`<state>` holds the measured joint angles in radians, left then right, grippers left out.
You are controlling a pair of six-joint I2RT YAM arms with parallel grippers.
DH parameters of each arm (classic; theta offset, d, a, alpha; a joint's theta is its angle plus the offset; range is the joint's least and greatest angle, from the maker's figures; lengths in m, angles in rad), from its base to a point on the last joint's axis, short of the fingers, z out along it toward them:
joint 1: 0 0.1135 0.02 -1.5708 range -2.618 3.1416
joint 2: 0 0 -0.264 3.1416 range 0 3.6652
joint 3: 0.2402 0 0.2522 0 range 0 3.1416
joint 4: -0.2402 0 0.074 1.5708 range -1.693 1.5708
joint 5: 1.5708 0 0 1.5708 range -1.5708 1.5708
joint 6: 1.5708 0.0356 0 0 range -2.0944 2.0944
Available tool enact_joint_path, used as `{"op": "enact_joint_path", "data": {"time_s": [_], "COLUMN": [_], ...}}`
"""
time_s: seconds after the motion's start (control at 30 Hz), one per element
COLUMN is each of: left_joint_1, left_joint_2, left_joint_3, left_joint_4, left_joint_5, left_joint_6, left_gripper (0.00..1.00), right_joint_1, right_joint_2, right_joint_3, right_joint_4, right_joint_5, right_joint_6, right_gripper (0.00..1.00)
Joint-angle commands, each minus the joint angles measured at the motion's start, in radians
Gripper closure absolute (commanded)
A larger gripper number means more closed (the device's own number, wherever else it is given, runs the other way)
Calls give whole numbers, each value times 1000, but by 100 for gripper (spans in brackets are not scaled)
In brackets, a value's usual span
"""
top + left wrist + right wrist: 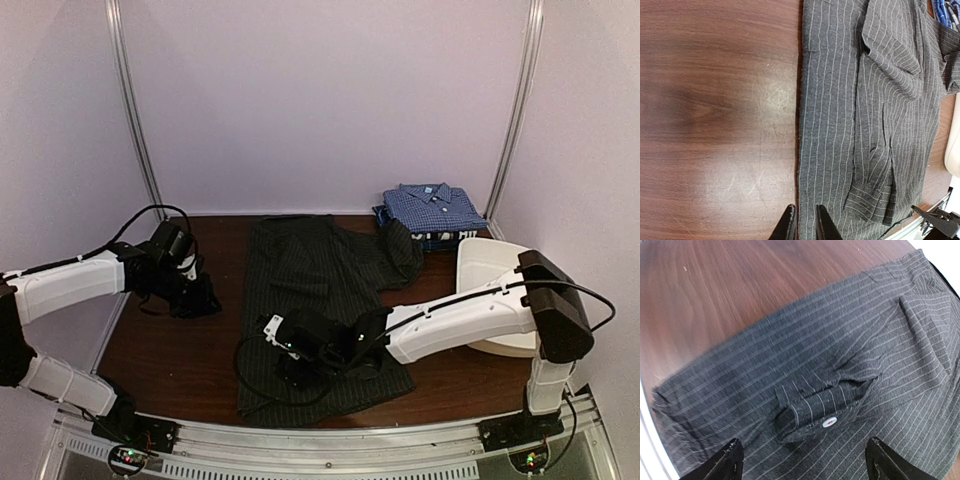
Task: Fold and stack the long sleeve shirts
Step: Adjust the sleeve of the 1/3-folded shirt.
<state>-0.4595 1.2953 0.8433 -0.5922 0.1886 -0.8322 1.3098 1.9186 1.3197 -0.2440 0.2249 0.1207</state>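
Left arm first: it comes in from the left side, forearm stretched toward the pinstriped charcoal shirt [310, 265], wrist bent down, and the left gripper [197, 295] hangs low over the bare wooden table [160, 350] just left of the shirt's left edge. In its wrist view the left gripper [805, 225] shows its jaws barely parted, a slim gap with nothing in it, poised right at the edge of the shirt [890, 100]; whether the tips touch the wood I cannot tell. Now the right arm: its white forearm reaches from the right straight across the shirt's near half, and the right gripper [290, 352] sits low over the cloth close to the near hem. From the wrist, the right gripper [805, 465] has its jaws spread wide and holds nothing; a cuff [825, 407] with a white button [829, 422] lies rumpled on the shirt [790, 350] just ahead of them. From above, black fingers melt into dark cloth, so contact is unclear, and the forearm hides the shirt's near right part. Beyond the shirt's far right corner sits a folded blue checked shirt [432, 207] atop a navy shirt [440, 241], mostly covered. A white tub [485, 270] stands right of the pinstripes, partly behind the arm.
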Motion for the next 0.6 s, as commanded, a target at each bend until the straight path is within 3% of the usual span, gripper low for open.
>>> {"op": "enact_joint_path", "data": {"time_s": [0.0,0.43,0.57], "left_joint_1": [10,25,28], "left_joint_2": [-18,-1,8], "left_joint_3": [-15,6,4], "left_joint_4": [17,24,34], "left_joint_5": [-15,-27,-24], "left_joint_6": [-1,21,28], "left_gripper": [85,85,85], "right_joint_1": [17,17,13], "right_joint_2": [48,179,185], "right_joint_3": [27,146,156], "right_joint_4": [-52,-56,-58], "right_joint_5": [139,260,261], "right_joint_6": [-36,-43,-45], "right_gripper": [15,26,44]}}
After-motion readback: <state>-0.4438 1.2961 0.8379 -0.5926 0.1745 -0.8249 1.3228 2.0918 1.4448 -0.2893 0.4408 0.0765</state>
